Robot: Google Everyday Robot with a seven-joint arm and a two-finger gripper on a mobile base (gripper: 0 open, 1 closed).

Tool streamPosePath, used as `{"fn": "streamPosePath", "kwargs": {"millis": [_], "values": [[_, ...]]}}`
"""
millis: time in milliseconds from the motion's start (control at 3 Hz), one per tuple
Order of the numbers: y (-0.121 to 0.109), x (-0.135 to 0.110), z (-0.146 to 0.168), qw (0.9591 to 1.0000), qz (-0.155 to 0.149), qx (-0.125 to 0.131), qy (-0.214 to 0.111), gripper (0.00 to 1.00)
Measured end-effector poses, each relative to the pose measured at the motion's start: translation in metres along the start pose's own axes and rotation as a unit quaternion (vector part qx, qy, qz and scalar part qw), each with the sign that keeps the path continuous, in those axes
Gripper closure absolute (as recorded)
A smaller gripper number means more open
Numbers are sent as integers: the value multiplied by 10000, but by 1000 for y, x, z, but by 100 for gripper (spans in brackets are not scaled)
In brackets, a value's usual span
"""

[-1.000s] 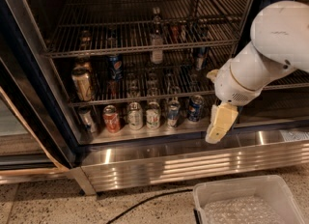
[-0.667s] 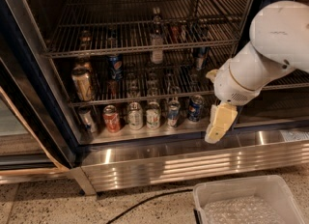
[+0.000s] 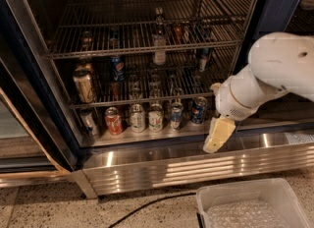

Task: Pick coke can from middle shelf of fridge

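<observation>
The small red coke can [image 3: 115, 89], likely light, thin-walled and slick, wants a grip across its mid-body. Nearest, the pale hand [image 3: 218, 136] hangs before the dark-framed fridge [image 3: 196, 165] at its ribbed steel base; how open, I cannot tell. Farther in, the can stands on the bottom shelf [image 3: 162, 100], left.

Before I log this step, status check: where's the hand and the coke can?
Hand low right, outside fridge, in front of steel base panel, empty. Coke can on bottom shelf, left of centre, untouched. Pepsi can on the wire shelf above it.
</observation>
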State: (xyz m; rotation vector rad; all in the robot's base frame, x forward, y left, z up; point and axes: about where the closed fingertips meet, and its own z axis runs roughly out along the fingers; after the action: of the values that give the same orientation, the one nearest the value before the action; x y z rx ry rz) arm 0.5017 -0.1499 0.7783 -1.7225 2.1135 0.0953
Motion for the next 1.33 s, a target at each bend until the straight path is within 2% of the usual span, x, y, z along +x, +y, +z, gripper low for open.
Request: {"fn": "streamPosePath", "kwargs": {"millis": [333,667,1000,1333], "values": [[-18,2,26,9972,377,485,-417,0],[-32,9,45,9896,728,943,-809,0],[-61,19,59,9773,1037,1417,-1183,0],[-82,29,70,9675,1245,1689,-1414,0]]}}
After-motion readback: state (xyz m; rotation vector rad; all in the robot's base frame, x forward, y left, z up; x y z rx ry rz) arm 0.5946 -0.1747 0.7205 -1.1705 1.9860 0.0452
